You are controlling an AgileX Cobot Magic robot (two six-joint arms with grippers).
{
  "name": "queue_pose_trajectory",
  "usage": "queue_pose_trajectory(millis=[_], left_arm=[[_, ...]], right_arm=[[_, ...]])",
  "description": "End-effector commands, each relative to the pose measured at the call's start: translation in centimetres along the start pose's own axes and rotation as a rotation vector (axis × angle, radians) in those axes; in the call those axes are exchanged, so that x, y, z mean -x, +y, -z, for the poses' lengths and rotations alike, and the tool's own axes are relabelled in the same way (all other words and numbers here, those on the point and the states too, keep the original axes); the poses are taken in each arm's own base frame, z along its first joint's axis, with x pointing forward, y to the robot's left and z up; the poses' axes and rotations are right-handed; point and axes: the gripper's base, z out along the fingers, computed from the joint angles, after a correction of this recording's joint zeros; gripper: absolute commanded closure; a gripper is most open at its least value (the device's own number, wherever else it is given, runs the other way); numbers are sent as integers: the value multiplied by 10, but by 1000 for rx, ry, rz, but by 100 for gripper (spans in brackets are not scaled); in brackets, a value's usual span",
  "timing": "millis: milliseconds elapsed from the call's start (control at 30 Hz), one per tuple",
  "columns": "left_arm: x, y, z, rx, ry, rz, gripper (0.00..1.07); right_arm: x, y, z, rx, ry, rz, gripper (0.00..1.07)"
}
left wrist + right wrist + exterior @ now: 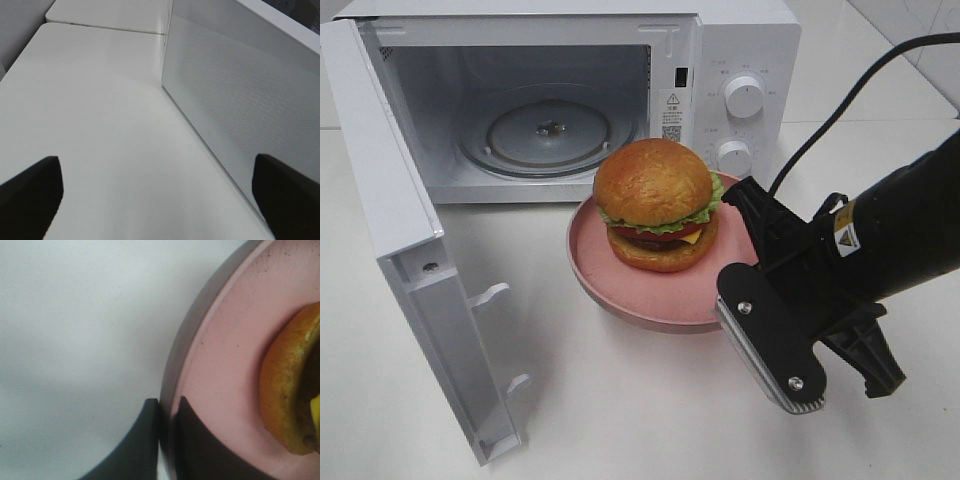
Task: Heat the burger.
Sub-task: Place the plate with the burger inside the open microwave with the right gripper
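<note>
There are one white microwave [740,40] with one open door [410,250], one glass turntable [550,130] and two round knobs [744,97] [734,157], one burger [655,200], one pink plate [650,295], one black cable [850,90] and two tools, the left tool [155,165] and the right tool [166,407].

A white table [620,420] carries a white microwave [760,50], its door [380,200] swung open (the perforated panel stands just beside one of the left fingers [287,195]). Bare tabletop spreads between and ahead of those fingers. A pink plate [650,295] is pinched at its rim between the right fingers [135,445]; whether it rests on the table is unclear.
</note>
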Motion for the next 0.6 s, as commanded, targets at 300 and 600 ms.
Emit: queue_pose_trajectory(millis=[300, 600], left_arm=[[0, 0, 1, 5, -15, 2, 9], [0, 0, 1, 5, -15, 2, 9]], right_arm=[[13, -44, -12, -101, -5, 16, 107], [14, -67, -20, -126, -6, 12, 107]])
